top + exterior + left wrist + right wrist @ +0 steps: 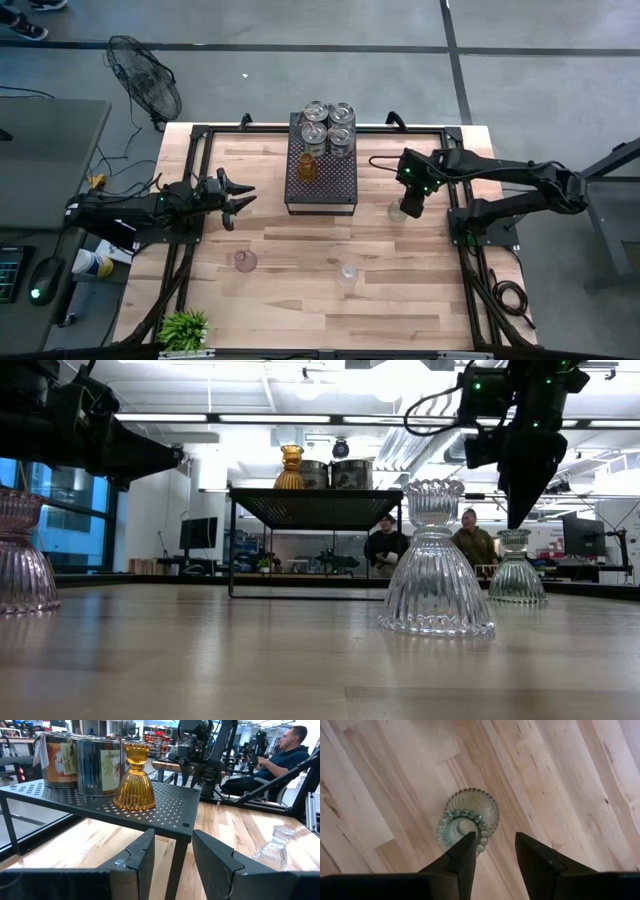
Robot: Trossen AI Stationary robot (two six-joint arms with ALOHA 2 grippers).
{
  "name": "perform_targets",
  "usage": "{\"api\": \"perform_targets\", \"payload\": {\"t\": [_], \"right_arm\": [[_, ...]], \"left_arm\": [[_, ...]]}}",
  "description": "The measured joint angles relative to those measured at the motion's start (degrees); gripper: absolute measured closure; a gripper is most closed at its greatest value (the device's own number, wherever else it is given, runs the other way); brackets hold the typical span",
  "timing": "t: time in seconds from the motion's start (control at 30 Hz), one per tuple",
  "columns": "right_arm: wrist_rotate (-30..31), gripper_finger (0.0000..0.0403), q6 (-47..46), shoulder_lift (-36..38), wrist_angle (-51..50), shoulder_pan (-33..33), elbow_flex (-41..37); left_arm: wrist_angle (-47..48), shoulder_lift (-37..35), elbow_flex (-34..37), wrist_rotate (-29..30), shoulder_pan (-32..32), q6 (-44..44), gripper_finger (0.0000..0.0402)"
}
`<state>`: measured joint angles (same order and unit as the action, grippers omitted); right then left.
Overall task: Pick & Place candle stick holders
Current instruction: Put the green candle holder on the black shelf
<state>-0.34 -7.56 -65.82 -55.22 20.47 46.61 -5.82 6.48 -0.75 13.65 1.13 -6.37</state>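
A clear glass candle stick holder [397, 211] stands upright on its wide base on the table, right of the black perforated tray [335, 190]. My right gripper [411, 206] hangs open just above it, fingers pointing down; in the right wrist view [495, 842] one fingertip stands over the holder's beaded rim [465, 820]. An amber holder [307, 168] stands on the tray. A pinkish holder [245, 261] and another clear one [347, 273] stand on the near table. My left gripper [238, 199] is open and empty, left of the tray.
Several silvery round tins [328, 125] fill the tray's far end. A small green plant [185, 328] stands at the near left corner. Black frame rails [455, 215] run along both table sides. People sit in the room behind [475, 545].
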Motion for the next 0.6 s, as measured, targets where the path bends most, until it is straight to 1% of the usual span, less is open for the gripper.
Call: {"api": "perform_targets", "payload": {"t": [0.6], "right_arm": [[-1.75,0.0274,0.36,-7.46,0.74,0.11,0.00]], "left_arm": [[1.81,0.02,0.00,-0.09,-0.02,-0.09,0.0273]]}}
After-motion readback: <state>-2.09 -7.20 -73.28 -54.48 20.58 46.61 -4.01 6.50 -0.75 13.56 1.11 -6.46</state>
